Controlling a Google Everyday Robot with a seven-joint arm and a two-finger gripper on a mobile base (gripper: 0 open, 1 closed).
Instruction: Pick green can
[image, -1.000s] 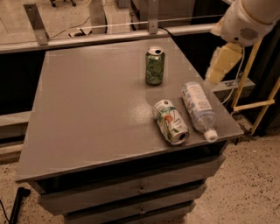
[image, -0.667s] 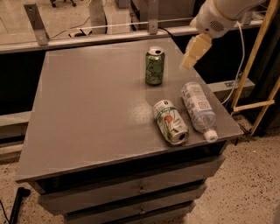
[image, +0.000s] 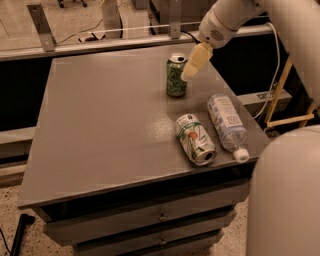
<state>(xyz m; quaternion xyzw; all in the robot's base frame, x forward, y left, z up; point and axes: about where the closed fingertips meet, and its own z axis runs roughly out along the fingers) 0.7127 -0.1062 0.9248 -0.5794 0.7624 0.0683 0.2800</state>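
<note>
The green can (image: 176, 76) stands upright on the grey table (image: 100, 120), toward its far right side. It is green with pale swirls and a silver top. My gripper (image: 193, 64) hangs from the white arm at the upper right, just right of the can's top and very close to it. Nothing is in the gripper.
A white can with green stripes and a red-orange mark (image: 194, 139) lies on its side near the front right. A clear plastic bottle with a white cap (image: 227, 125) lies beside it at the table's right edge. Drawers sit below. A rail runs behind the table.
My arm has swung left from beyond the table's right edge, and the gripper now sits right beside the green can. The cans and bottle have not moved.
</note>
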